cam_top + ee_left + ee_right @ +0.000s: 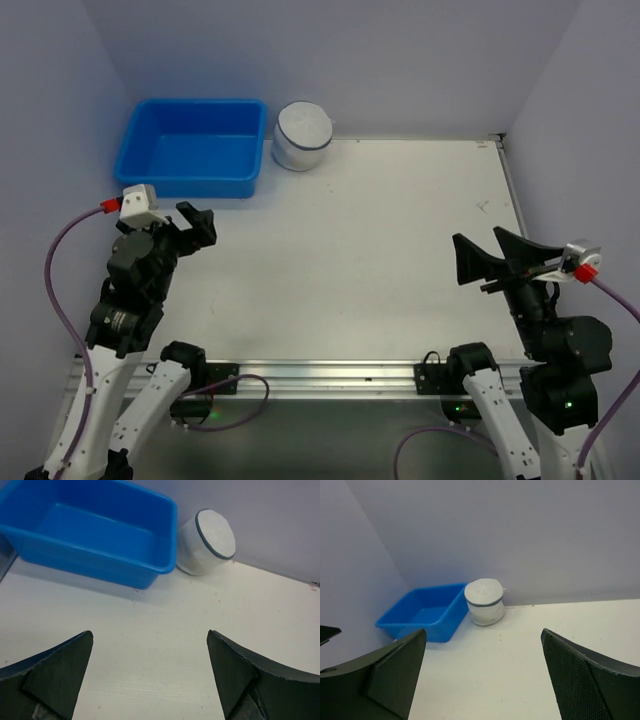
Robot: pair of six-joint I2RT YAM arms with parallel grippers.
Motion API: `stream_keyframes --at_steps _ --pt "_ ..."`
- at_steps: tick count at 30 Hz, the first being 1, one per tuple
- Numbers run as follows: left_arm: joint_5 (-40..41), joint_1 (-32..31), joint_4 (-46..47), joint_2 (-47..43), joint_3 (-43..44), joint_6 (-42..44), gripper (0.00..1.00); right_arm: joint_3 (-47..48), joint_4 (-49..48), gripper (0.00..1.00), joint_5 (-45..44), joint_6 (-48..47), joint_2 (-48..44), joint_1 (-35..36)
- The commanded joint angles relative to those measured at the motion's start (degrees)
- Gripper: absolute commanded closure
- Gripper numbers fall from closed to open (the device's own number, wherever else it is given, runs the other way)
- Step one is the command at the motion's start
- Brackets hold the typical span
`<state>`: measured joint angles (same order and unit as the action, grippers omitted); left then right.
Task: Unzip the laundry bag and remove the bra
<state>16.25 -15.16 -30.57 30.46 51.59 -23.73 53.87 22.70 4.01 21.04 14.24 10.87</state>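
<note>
The laundry bag [302, 135] is a small round white mesh drum with a dark zipper line round its rim. It stands at the back of the table, right of the blue tub. It also shows in the left wrist view [207, 542] and the right wrist view [484, 601]. It looks closed, and the bra is hidden. My left gripper [191, 228] is open and empty, on the left in front of the tub, well short of the bag. My right gripper [485, 253] is open and empty at the front right, far from the bag.
A blue plastic tub [192, 146] sits at the back left, touching or nearly touching the bag; it looks empty. Pale walls close in the back and both sides. The white table [350, 260] lies between the grippers and the bag.
</note>
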Motion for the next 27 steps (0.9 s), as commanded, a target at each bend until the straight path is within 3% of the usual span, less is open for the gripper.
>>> stream_keyframes --at_steps 1,6,14,21,27 --pt "-3.23 -0.31 6.3 5.65 -0.09 -3.34 0.0 -1.65 -0.99 0.01 1.08 2.42 1.49 0.2" --pt "-8.42 -0.31 17.0 20.4 1.48 -10.45 0.0 -3.42 -1.16 0.01 2.84 4.36 3.69 0.29" --pt "-12.91 -1.36 32.91 51.14 14.14 -25.38 0.0 -6.14 -3.18 0.01 5.04 5.24 4.66 0.29" --pt "-8.35 -4.35 40.32 72.53 30.04 -27.95 0.0 -7.98 -4.76 0.01 4.95 4.54 3.96 0.38" --pt "-6.14 -5.14 40.15 88.7 45.4 -25.67 0.0 -10.0 -6.26 0.01 5.48 3.92 2.9 0.55"
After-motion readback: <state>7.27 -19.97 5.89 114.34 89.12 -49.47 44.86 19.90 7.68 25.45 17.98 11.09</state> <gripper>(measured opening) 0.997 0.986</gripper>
